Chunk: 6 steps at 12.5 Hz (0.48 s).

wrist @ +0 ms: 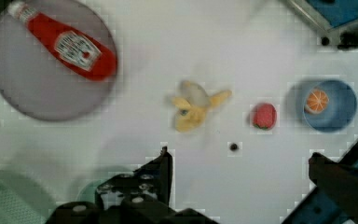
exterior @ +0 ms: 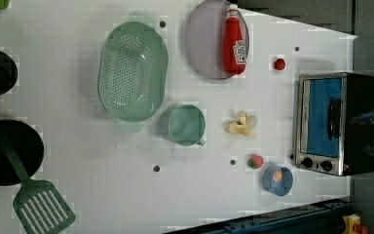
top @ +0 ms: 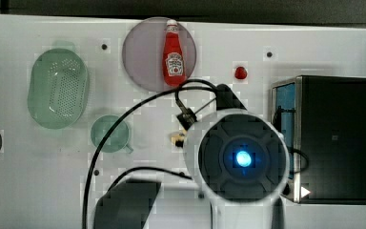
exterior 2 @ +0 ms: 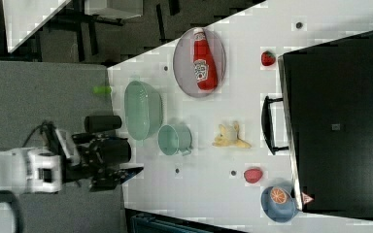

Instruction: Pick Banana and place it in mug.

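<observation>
1 white table [exterior: 78, 146] carries everything. Biggest item on it: toaster oven [exterior: 328, 122] w/ blue door, at the left view's right edge, mid-height. The arm's white wrist w/ blue light [top: 242, 158] sits in the top view's lower centre, covering part of the tabletop. Green perforated colander [exterior: 133, 70] is in the left view's upper centre-left; grey plate [exterior: 204, 44] is at upper centre w/ a red ketchup bottle [exterior: 234, 41] lying on its right side.

The mug [exterior: 187, 125], teal and upright, stands at the left view's centre, just below-right of the colander, nothing seen inside it. Blue bowl [exterior: 278, 179] holding an orange slice is lower right, near the oven's knobs.

The banana [exterior: 242, 125] lies on the bare table at the left view's centre-right, between mug and oven, touching neither; its peel looks splayed open.

2 small red strawberries: 1 [exterior: 255, 161] beside the bowl, 1 [exterior: 279, 64] above the oven.

Gripper [wrist: 240, 156]: fingers [wrist: 164, 170] spread wide, nothing between them.
</observation>
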Each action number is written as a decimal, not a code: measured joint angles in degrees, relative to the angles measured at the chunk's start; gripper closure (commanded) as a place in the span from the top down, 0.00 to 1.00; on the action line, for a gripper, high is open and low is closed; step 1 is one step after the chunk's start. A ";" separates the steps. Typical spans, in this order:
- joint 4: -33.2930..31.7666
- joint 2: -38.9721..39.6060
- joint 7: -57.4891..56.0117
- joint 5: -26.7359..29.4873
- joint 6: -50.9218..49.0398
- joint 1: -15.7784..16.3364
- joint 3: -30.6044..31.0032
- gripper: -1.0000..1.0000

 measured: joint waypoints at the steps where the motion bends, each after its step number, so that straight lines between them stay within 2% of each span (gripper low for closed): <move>1: -3.02 1.76 -0.13 0.94 4.87 0.53 -0.20 1.00; 4: -12.09 10.32 -3.66 -0.80 20.02 0.14 0.72 1.00; 6: -16.00 19.07 -9.53 -0.63 25.00 1.09 0.47 1.00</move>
